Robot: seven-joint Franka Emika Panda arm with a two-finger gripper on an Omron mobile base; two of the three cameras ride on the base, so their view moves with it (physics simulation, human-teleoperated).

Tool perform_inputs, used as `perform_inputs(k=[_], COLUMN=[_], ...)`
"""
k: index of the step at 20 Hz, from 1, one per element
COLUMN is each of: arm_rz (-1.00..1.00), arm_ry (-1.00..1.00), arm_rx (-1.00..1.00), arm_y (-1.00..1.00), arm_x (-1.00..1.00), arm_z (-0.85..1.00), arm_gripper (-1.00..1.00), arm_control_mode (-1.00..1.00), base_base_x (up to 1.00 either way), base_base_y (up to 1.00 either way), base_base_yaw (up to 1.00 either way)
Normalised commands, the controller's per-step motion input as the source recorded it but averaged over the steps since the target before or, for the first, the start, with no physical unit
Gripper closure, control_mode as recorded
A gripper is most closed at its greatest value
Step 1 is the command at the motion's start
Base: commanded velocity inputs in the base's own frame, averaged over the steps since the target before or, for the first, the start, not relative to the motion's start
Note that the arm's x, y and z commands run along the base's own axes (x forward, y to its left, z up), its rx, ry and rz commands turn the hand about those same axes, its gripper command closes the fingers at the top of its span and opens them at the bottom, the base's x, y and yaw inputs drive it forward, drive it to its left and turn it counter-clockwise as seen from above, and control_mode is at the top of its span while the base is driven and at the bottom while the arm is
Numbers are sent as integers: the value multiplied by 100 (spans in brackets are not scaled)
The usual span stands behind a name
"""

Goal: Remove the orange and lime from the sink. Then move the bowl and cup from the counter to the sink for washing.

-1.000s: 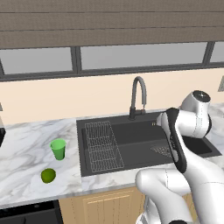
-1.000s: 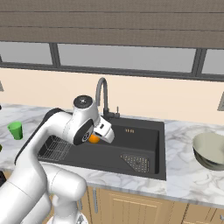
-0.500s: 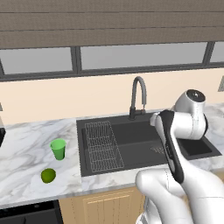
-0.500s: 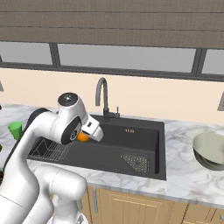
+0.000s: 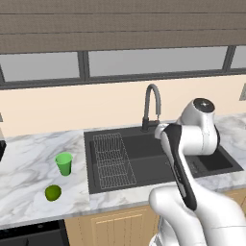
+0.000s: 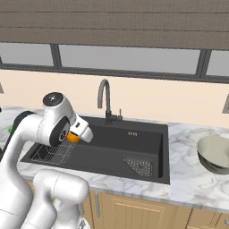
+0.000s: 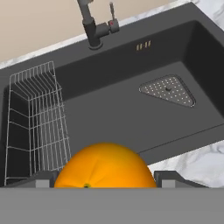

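Two green items lie at the lower left of the left base view: the cup stands upright on the counter, and the lime rests just below it, apart from it. The sink spans the centre, with a wire rack in its left part and the faucet behind. In the right base view, the gripper at centre left grasps the orange above the sink's left part; the bowl sits on the counter at the right edge. In the hand view, the orange occupies the bottom centre between the two finger tips, above the sink's near rim, with the drain at the upper right.
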Motion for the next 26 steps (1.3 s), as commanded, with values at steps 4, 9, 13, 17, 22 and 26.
perform_inputs(k=[4, 9, 13, 17, 22, 26], arm_rz=[0, 0, 0, 0, 0, 2], arm_ry=[0, 0, 0, 0, 2, 3], arm_rx=[0, 0, 0, 0, 0, 0], arm_y=[40, 42, 42, 42, 43, 42], arm_x=[-2, 0, 0, 0, 0, 0], arm_z=[12, 9, 5, 2, 2, 1], arm_gripper=[100, 100, 100, 100, 100, 100], arm_control_mode=[-100, -100, -100, -100, -100, -100], base_base_x=[0, 0, 0, 0, 0, 0], base_base_y=[0, 0, 0, 0, 0, 0], base_base_yaw=[0, 0, 0, 0, 0, 0])
